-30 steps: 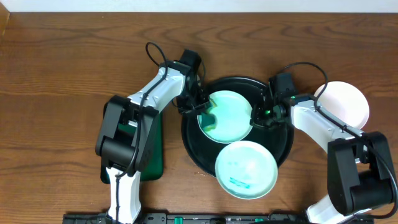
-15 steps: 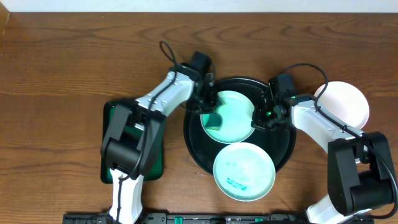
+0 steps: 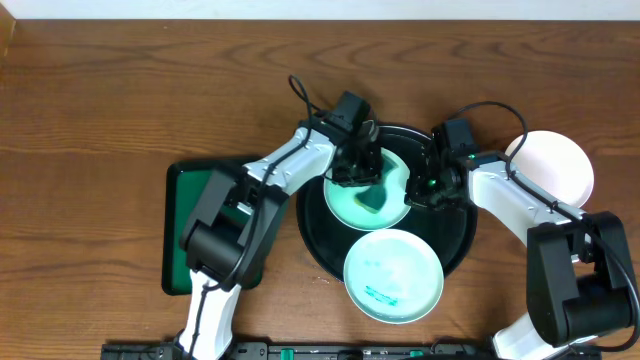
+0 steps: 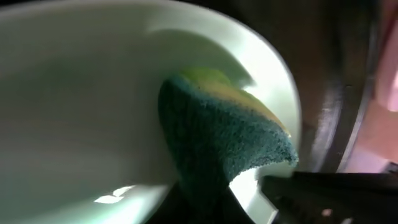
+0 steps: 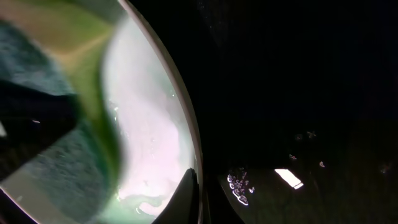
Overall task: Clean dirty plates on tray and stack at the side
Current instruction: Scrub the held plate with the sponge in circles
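Green sponge pinched in left end effector presses pale-green plate; right end effector pinches its rim.

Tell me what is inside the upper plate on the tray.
A green sponge lies in the upper plate, held by the left gripper. The plate surface under the sponge is covered, so any dirt there cannot be seen.

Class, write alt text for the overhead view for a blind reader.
The left end effector holds a green sponge against a pale green plate in a black tray, while the right end effector grips its rim.
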You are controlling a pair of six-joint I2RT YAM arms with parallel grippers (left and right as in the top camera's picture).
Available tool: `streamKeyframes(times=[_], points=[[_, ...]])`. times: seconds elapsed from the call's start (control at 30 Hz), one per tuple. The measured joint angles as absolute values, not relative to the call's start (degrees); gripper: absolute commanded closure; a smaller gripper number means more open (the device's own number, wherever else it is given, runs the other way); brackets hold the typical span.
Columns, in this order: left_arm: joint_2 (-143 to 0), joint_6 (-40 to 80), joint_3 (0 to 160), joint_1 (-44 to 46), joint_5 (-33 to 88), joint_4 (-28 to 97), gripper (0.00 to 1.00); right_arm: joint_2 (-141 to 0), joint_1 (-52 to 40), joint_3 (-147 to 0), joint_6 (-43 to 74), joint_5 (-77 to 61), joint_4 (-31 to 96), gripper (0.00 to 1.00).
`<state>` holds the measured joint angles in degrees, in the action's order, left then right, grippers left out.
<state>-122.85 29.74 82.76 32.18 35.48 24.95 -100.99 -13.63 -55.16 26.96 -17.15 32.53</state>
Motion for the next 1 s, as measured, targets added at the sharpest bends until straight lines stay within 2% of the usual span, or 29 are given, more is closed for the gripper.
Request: streamKeyframes(times=[0.2,0.37,0.73,1.0], points=[[-124.1,33.3,82.2,32.9,40.7,19.2,0.93,-101.0,-13.6,-55.2,27.0,-17.1,32.6,0.99],[-124.2,34.7,82.1,31.9,40.4,19.5,0.93,-101.0,-13.6,-55.2,27.0,-17.1,32.8,0.99],[-123.6,30.7,83.0,23.6,36.9,31.2,0.93,-101.0,-13.6,-55.2,26.9,-17.1,32.9,0.99],[-122.6,28.4,84.5,23.1,30.4,39.4,0.93,-101.0,-13.6,-55.2,26.9,-17.1,32.8,0.99]])
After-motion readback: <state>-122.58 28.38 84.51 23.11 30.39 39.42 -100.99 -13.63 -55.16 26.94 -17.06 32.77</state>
